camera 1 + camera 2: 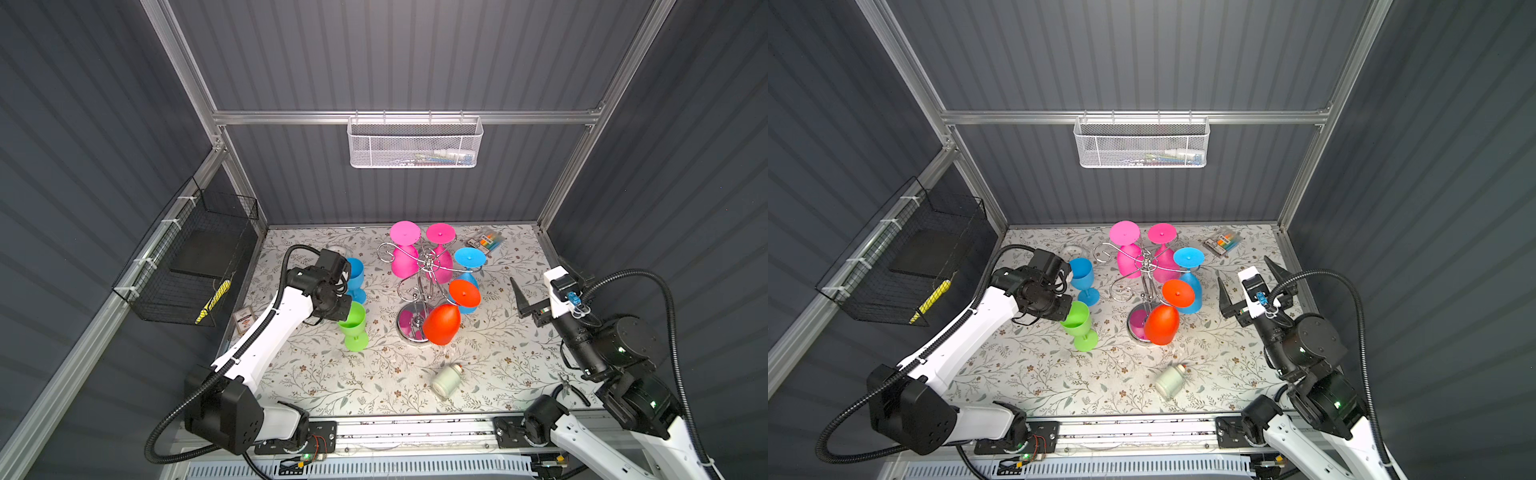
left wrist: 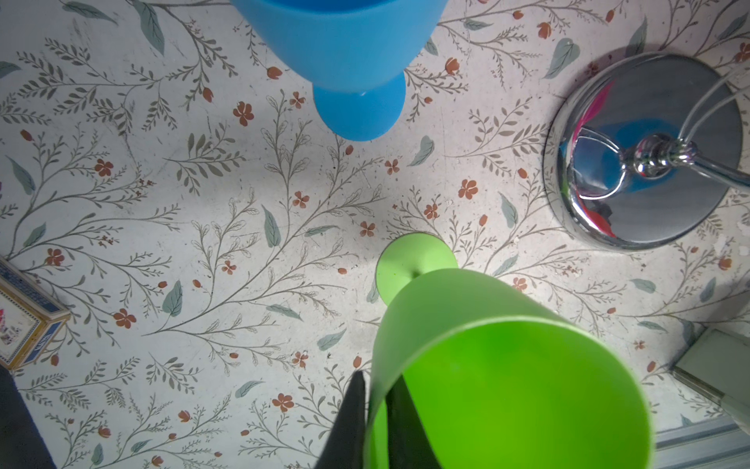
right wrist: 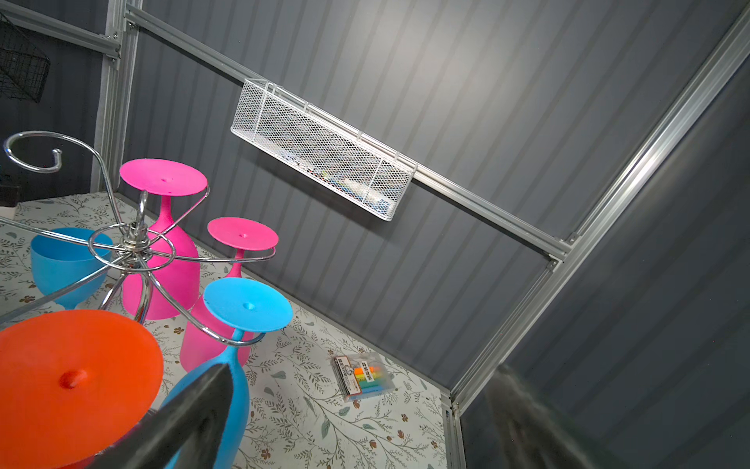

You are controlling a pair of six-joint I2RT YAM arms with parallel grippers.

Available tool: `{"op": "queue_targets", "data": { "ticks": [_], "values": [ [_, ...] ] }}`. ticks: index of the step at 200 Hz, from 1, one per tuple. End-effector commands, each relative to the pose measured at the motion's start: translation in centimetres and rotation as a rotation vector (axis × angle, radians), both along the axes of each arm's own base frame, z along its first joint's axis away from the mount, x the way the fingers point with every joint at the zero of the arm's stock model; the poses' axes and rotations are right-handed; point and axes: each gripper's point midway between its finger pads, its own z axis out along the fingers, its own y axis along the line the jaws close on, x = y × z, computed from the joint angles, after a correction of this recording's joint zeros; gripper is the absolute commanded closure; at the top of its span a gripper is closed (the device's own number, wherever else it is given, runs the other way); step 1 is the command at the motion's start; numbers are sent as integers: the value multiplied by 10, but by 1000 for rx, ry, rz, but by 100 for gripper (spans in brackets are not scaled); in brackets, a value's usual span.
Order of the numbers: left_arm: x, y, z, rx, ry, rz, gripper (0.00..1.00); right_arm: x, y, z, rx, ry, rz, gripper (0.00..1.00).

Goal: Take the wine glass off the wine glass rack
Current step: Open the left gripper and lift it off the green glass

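My left gripper [image 2: 377,390] straddles the thin, translucent plastic rim of the green wine glass [image 1: 352,320], and I cannot tell whether it is pinching. The glass stands upright beneath it, apart from the chrome wire wine glass rack [image 1: 409,324]. I judge this to be the release: spread the fingers, then lift straight up without tipping it. My right gripper [image 1: 1244,270] is spread wide and empty beside the rack.

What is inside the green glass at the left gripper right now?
One finger of the left gripper sits inside the green glass, the other outside its rim. Otherwise the bowl looks empty; the gripper covers part of the opening in both top views.
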Motion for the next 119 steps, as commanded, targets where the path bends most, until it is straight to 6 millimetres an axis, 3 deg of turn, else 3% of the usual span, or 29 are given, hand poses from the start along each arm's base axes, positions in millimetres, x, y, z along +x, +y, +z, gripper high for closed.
{"op": "queue_targets", "data": {
  "ticks": [1, 60, 93, 119],
  "values": [
    [-2, 3, 0, 2, 1, 2, 78, 0, -1, -2, 12, 6, -5, 1],
    [-2, 8, 25, 0, -53, 25, 60, -3, -3, 0, 18, 3, -4, 1],
    [0, 10, 59, -21, -133, 39, 52, -3, -5, 2, 57, 10, -14, 1],
    [1, 6, 91, -76, -220, 27, 47, 5, -22, 4, 127, 39, -120, 1]
  ]
}}
